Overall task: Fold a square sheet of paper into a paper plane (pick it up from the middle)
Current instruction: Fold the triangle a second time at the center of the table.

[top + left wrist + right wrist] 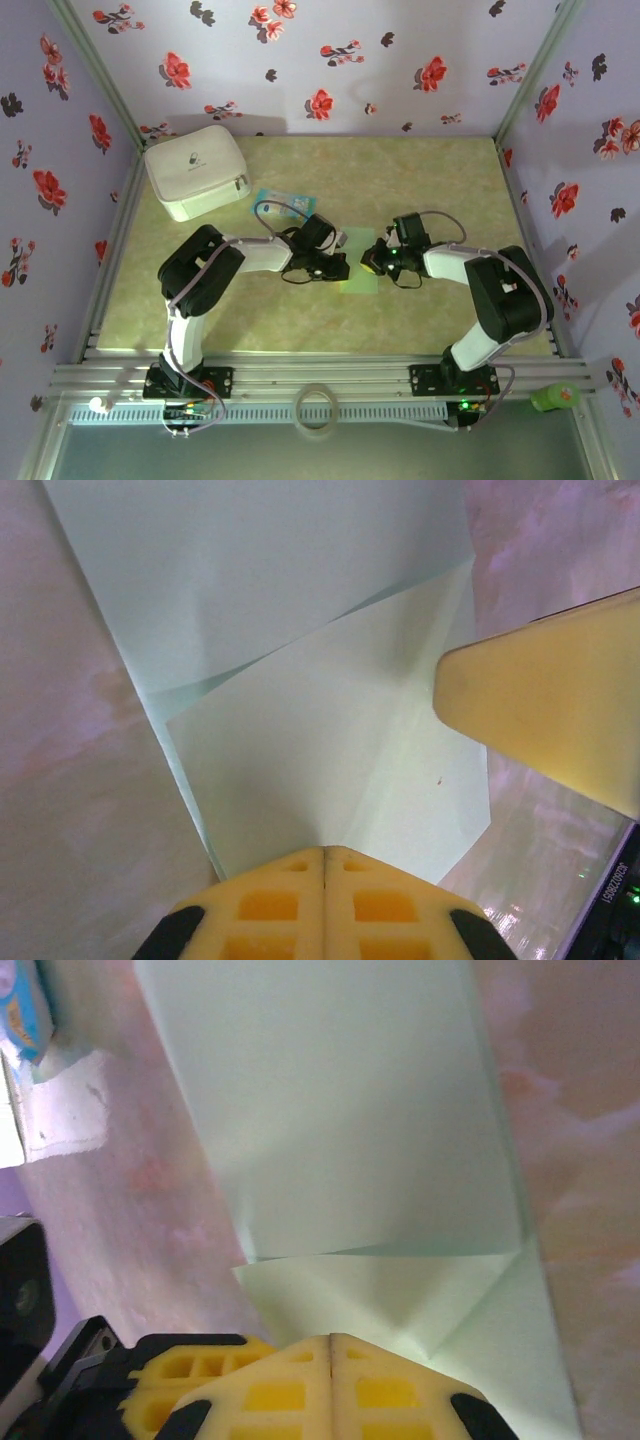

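Observation:
The square sheet of paper (360,284) lies flat mid-table, pale mint green and partly folded. In the left wrist view the paper (300,770) shows a flap folded over with diagonal creases. My left gripper (323,856) is shut, its yellow tips down on the paper's near edge with nothing between them. The right gripper (330,1342) is shut too, tips resting on a folded corner of the paper (340,1140). From above, the left gripper (338,266) and right gripper (373,262) meet over the sheet, almost touching. A yellow finger of the right gripper (545,715) shows at the right of the left wrist view.
A white zipped pouch (197,170) stands at the back left. A small blue-and-white packet (280,203) lies just behind the left arm; the packet (25,1005) also shows in the right wrist view. Floral walls enclose three sides. A tape roll (318,408) sits on the front rail.

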Tool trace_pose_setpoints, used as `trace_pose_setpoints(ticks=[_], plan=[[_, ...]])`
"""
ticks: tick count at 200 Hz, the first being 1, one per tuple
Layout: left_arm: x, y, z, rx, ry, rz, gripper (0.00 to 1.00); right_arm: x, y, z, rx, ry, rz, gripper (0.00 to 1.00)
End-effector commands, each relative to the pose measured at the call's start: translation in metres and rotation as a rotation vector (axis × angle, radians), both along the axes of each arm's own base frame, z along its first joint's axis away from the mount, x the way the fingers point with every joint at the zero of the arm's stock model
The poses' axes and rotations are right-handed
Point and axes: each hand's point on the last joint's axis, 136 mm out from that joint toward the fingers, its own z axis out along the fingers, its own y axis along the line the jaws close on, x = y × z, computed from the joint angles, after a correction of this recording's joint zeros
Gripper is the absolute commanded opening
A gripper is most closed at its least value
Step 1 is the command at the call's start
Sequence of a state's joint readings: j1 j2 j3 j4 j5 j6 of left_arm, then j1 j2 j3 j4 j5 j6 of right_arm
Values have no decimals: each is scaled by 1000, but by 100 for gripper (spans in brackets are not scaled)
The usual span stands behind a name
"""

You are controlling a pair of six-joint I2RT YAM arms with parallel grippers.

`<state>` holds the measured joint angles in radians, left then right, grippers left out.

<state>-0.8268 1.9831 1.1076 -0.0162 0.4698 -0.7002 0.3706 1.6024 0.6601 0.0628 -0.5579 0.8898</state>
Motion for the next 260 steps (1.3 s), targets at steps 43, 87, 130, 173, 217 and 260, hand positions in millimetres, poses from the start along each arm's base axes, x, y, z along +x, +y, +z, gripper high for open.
trace_pose_setpoints(ticks=[43,87,130,173,217,260], plan=[[-26,40,-48,228,77,-9,0,-14,1,-34,-51,74,16,2],[-29,47,-54,257,85,-11,0,2,-23,-34,-70,64,-54,2],[-32,47,-58,265,92,-15,0,22,-49,-30,-69,34,-107,3],[-34,46,-56,264,89,-23,0,38,-58,-12,-17,-12,-150,4],[-31,44,-51,254,77,-18,0,31,-30,20,69,-78,-58,4],[-27,40,-45,243,63,-16,0,14,-10,-5,39,-6,-2,3]])
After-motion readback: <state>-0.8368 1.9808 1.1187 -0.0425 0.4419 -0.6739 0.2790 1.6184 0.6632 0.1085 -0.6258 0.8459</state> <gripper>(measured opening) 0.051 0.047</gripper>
